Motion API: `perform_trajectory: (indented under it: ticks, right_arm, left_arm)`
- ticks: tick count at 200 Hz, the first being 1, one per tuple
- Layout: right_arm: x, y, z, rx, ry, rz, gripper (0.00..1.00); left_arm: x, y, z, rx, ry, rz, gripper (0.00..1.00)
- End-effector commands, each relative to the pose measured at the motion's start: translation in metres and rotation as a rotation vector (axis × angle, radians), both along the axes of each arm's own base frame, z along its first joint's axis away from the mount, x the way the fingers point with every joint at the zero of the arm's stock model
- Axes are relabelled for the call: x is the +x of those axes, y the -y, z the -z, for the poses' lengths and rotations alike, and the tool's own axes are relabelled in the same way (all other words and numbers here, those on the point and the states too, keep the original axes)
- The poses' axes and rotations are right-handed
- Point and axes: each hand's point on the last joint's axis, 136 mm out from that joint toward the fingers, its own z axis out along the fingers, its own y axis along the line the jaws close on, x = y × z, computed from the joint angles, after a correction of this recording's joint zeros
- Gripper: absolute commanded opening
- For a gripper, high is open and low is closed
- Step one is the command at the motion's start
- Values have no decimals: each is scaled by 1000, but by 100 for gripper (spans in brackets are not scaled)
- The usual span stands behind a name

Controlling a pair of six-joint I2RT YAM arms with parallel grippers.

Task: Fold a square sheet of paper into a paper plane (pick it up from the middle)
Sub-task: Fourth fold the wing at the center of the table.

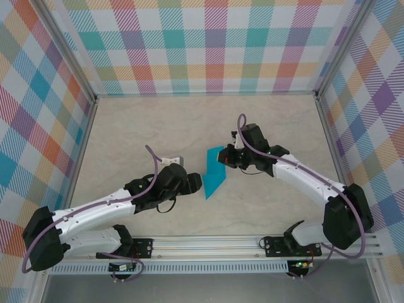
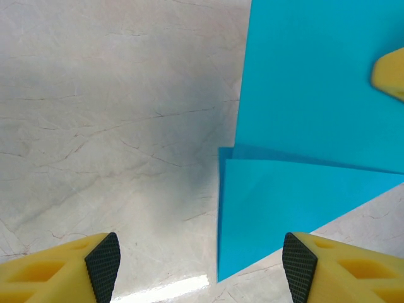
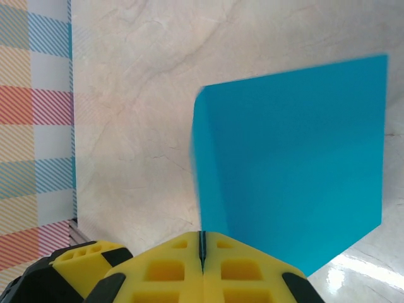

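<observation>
The square sheet of paper [image 1: 213, 173] is teal-blue and creased smaller, held up over mid-table with a pointed corner toward the near side. In the left wrist view a triangular flap [image 2: 284, 196] of it lies folded over the larger panel [image 2: 315, 82]. My right gripper [image 1: 229, 159] is shut on the far right edge of the paper [image 3: 297, 164]; a thin blue line shows between its yellow fingers [image 3: 202, 243]. My left gripper [image 1: 191, 182] is at the paper's left side, open [image 2: 202, 265], its pads wide apart above the flap's near point with nothing gripped.
The marble-patterned tabletop [image 1: 158, 126] is walled by plaid panels [image 1: 208, 44] on three sides. An aluminium rail [image 1: 214, 243] runs along the near edge by the arm bases. A yellow finger of the right gripper [image 2: 391, 72] shows at the right edge of the left wrist view.
</observation>
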Motion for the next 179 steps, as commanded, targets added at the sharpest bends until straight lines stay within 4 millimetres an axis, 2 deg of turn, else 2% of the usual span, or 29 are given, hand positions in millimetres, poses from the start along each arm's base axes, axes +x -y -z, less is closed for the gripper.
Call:
perform_trajectory:
  ticks: [1,35,85,136,179]
  right_arm:
    - [0,14,-2,-92,10,21,4]
    - [1,6,15,-53,-57,45,3]
    - [10,-8,54,5,-189,118,3]
    - [21,-16,45,41,-187,135,3]
    - [24,-17,52,60,-219,175,3]
  left_arm:
    - [-1,-2,0,19,5,-2,71]
    - [0,-1,3,39,3,10,71]
    - [-2,3,14,73,-15,46,71]
    - [-3,6,21,86,-33,59,71]
    - [-3,13,21,80,-36,92,70]
